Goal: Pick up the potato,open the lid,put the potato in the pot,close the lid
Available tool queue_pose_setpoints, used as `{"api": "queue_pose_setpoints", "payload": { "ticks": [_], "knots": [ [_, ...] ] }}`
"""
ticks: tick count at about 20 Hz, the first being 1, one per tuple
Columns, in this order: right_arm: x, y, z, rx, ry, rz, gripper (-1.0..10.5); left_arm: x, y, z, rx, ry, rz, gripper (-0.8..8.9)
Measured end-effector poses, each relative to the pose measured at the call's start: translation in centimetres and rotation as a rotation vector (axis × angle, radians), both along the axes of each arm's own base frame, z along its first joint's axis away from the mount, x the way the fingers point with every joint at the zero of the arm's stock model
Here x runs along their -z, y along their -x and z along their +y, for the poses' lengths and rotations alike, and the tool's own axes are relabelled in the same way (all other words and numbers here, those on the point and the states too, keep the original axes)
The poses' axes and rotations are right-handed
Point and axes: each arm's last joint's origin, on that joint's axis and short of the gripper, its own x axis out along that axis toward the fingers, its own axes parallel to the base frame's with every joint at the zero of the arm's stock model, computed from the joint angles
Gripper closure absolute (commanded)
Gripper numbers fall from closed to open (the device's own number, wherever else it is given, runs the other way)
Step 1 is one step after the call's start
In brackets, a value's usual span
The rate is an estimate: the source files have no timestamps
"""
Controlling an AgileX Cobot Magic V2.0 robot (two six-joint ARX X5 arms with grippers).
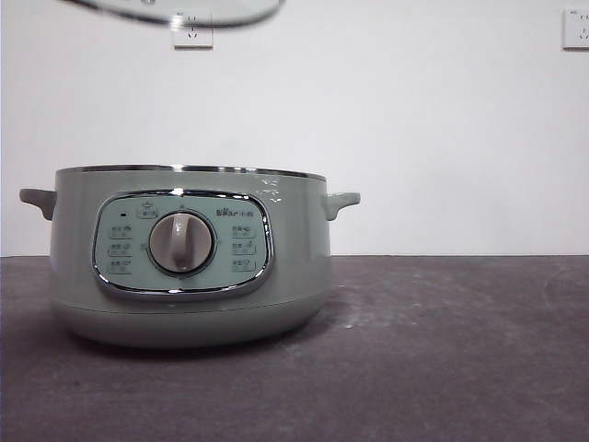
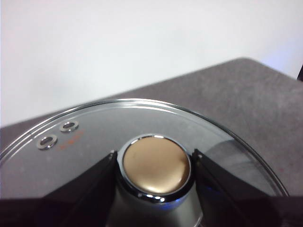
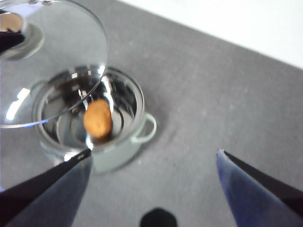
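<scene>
The pale green pot point(image 1: 189, 258) stands on the grey table, its top open. The right wrist view shows the orange-brown potato point(image 3: 97, 118) lying inside the pot point(image 3: 118, 151) on its shiny steel bottom. My left gripper point(image 2: 155, 163) is shut on the lid's round knob point(image 2: 156, 164) and holds the glass lid point(image 2: 142, 123) in the air above the pot. The lid's edge point(image 1: 184, 11) shows at the top of the front view, and the lid point(image 3: 47, 61) hangs over the pot's one side in the right wrist view. My right gripper point(image 3: 154, 163) is open and empty, high above the table beside the pot.
The grey table point(image 1: 442, 350) stretches out to the right of the pot. A white wall with two sockets point(image 1: 192, 33) stands behind.
</scene>
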Motion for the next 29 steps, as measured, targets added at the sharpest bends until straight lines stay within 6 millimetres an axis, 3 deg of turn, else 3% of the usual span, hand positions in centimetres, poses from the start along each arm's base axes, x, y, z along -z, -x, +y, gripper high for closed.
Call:
{"api": "queue_pose_setpoints", "payload": {
  "ticks": [8, 15, 21, 25, 29],
  "knots": [
    [-0.4, 1.7, -1.6, 0.030, -0.049, 0.008, 5.1, 5.1, -1.6, -1.2, -0.006, 0.058, 0.011, 8.22],
    [-1.0, 3.4, -3.1, 0.033, -0.093, -0.030, 5.1, 8.5, -5.0, -3.3, -0.019, 0.018, 0.091, 8.22],
    [-1.1, 3.6, -3.3, 0.033, -0.099, -0.036, 5.1, 9.5, -5.3, -3.4, -0.067, 0.041, 0.087, 8.23],
    [-1.1, 3.6, -3.3, 0.037, -0.100, -0.036, 5.1, 11.3, -5.1, -3.2, -0.072, 0.034, 0.125, 8.23],
    [-1.1, 3.6, -3.3, 0.037, -0.100, -0.036, 5.1, 11.4, -5.1, -3.2, -0.073, 0.047, 0.114, 8.23]
  ]
}}
